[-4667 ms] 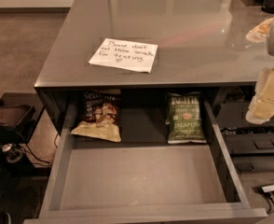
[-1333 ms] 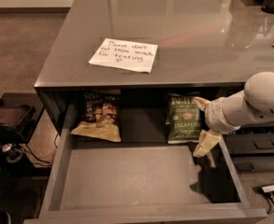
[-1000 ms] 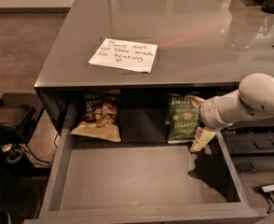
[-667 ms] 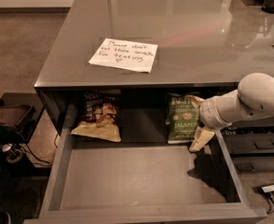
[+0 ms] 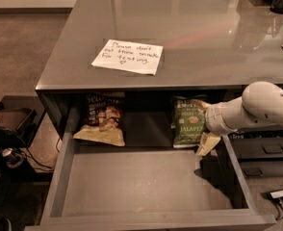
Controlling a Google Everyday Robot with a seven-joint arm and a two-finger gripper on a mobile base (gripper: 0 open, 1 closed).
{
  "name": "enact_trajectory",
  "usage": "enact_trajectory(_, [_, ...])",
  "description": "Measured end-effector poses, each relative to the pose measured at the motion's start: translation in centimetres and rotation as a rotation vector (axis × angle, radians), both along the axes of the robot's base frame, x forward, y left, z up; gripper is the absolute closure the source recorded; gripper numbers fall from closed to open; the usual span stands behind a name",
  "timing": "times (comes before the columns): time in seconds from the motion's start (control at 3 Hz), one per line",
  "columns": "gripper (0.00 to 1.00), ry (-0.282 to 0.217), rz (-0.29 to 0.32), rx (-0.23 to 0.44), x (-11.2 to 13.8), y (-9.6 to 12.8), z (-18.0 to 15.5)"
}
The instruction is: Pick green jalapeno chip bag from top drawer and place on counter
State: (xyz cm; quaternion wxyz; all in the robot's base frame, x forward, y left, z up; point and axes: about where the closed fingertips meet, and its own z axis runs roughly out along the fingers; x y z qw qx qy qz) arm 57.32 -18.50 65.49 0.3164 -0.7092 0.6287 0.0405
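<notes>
A glossy grey counter (image 5: 218,32) bears a white handwritten paper note (image 5: 128,57) near its front edge. Below that edge the wide grey top drawer (image 5: 146,189) stands open, its front half bare. The green jalapeno chip bag (image 5: 186,129) lies at the drawer's back right. The pale gripper (image 5: 203,124) is just beside the bag, spread open and holding nothing.

1. A single view looks steeply down from above and in front of the open drawer (image 5: 146,186), facing the surface (image 5: 189,28) beyond it.
2. It stands fairly near: the drawer's front edge lies at the bottom of the view, and the surface fills the upper half.
3. Floor (image 5: 21,47) shows at the left; the arm (image 5: 266,105) enters from the right edge.
4. The gripper (image 5: 203,125) sits right of the middle, at the drawer's back right, fingers spread.
</notes>
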Motion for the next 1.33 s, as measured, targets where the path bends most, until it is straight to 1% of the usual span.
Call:
enact_trajectory(0.67, [0.0, -0.05, -0.008, -0.053, 2.7, 0.2, -1.9])
enact_trajectory(1.0, [0.0, -0.071, -0.023, -0.09, 4.1, -0.1, -2.6])
enact_trajectory(1.33, [0.0, -0.081, -0.042, -0.126, 5.2, -0.8, -3.6])
